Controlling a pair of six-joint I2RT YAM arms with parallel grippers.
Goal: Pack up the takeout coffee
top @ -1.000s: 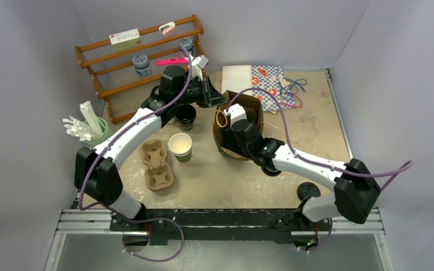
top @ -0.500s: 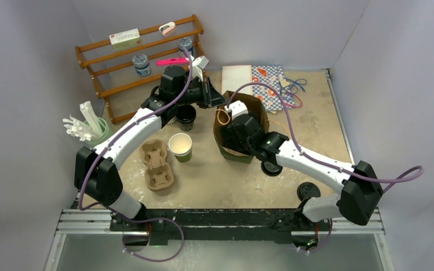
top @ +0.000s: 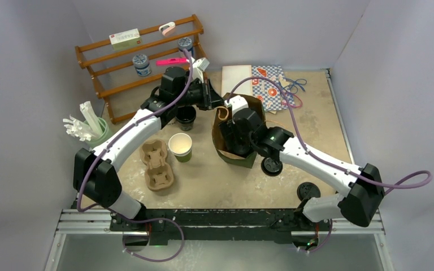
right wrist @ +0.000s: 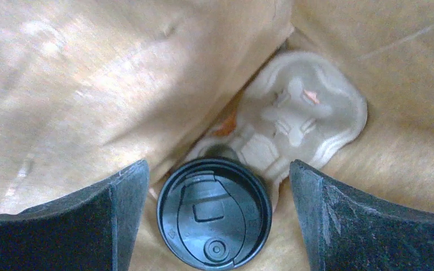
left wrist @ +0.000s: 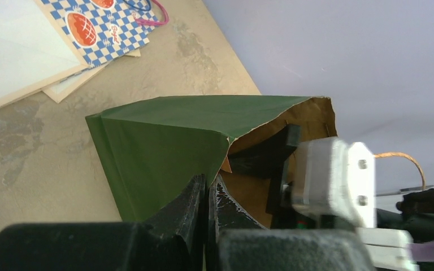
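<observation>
Inside the bag (left wrist: 158,141), right gripper (right wrist: 217,189) stands released, fingers clear of takeout coffee (right wrist: 213,217); left gripper (left wrist: 206,192) clenches bag's rim.

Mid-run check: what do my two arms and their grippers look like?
The left arm and right arm have white links, black joint housings and a loose purple cable each. The left gripper and right gripper have black, grainy wedge-shaped fingers.

The top view looks steeply down from behind the arm bases, with the paper bag (top: 219,135) central. The left wrist camera, close outside the bag, faces its green side past the left fingers (left wrist: 189,206). The right wrist camera peers down inside the bag between the right fingers (right wrist: 118,220); all share it
</observation>
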